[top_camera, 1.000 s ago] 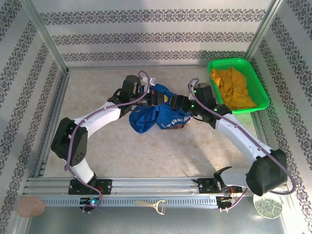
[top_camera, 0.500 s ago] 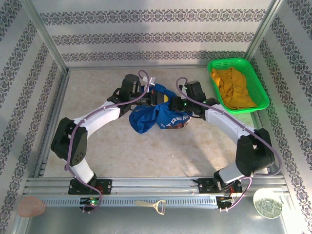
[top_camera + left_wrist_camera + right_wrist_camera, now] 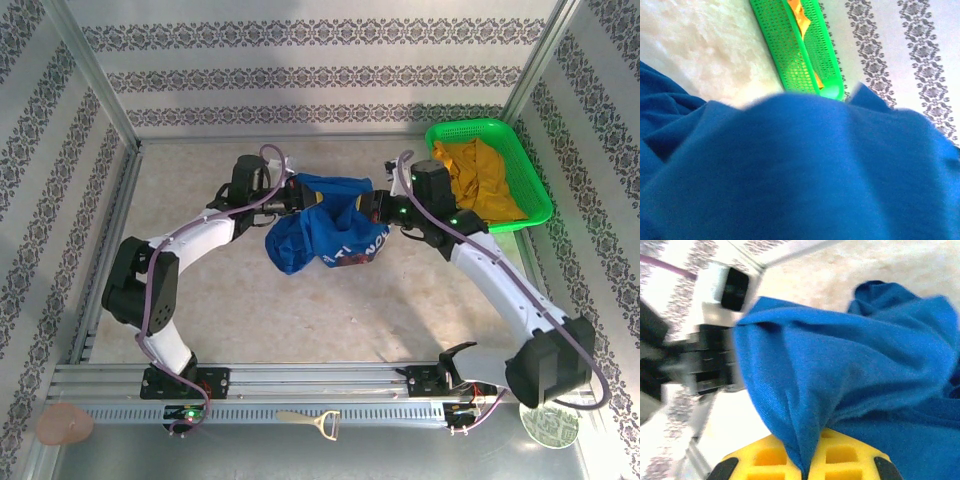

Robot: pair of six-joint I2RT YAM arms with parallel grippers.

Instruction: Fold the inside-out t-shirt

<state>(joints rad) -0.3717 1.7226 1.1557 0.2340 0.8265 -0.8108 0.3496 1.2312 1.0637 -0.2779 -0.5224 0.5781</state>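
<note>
Top external view: pale table (image 3: 250, 300) enclosed by patterned walls (image 3: 300, 70); the goods sit at mid-frame and upper right.
Inside-out t-shirt (image 3: 325, 228): royal blue with white print marks. It is bunched at the centre of the frame, its top edge drawn between the two grippers and the rest sagging below them in a loose bundle. Whether the lowest folds touch the table cannot be told.
Left gripper (image 3: 290, 197): at the upper-left end of the shirt, its fingertips buried in blue cloth. The jaws are nearly together.
Right gripper (image 3: 368, 207): at the upper-right end of the shirt, jaws together and clamped on a fold of the cloth.
Green basket (image 3: 440, 135): perforated plastic, upper right of the frame, near the right gripper and apart from the shirt.
Mustard-yellow garment (image 3: 480, 180): crumpled inside the basket.
Left wrist view: blurred blue cloth covers the lower two thirds. Above it are the table at upper left, the basket's side at top centre with a strip of yellow in it, and the wall at upper right.
Right wrist view: yellow pads (image 3: 845, 460) at the bottom edge with a ridge of blue cloth pinched between them. The shirt spreads up and to the right. A blurred black-and-white gripper body at the left of the frame meets the cloth's edge.
</note>
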